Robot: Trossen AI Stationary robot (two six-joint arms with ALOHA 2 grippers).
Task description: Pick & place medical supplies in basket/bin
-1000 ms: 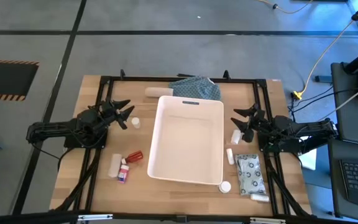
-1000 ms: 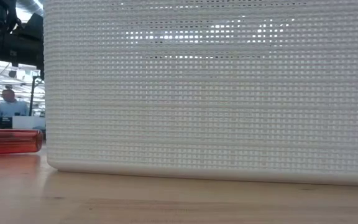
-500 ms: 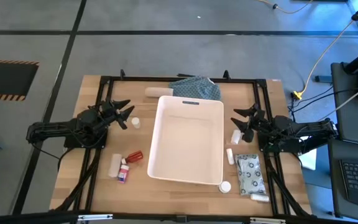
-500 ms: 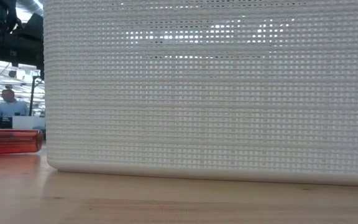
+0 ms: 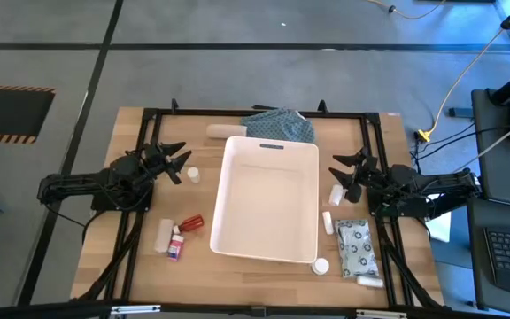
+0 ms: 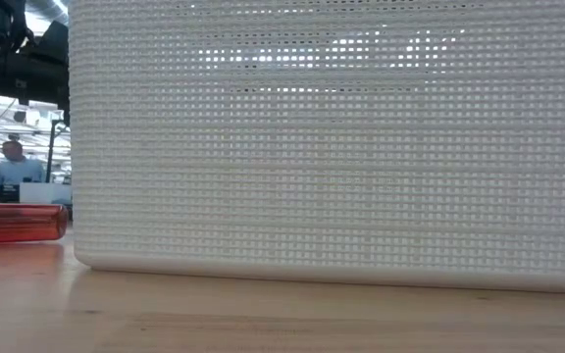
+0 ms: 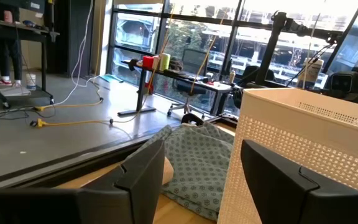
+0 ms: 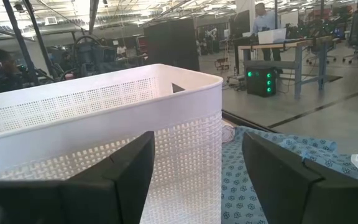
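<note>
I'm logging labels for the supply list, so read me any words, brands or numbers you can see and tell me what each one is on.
"BA": dark letters on the white basket, cut off by the edge of the left wrist view; the rest cannot be read.
Pink-labelled box: print too small to read.
Grey patterned pouch: only a pattern shows, no legible words.
Small white bottles and tubes, such as the white bottle: no readable text.
Red bottle: no readable label.

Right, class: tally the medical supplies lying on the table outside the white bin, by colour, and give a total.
white supplies: 7
red bottle: 1
pink-labelled item: 1
grey patterned pouch: 1
Total: 10
</note>
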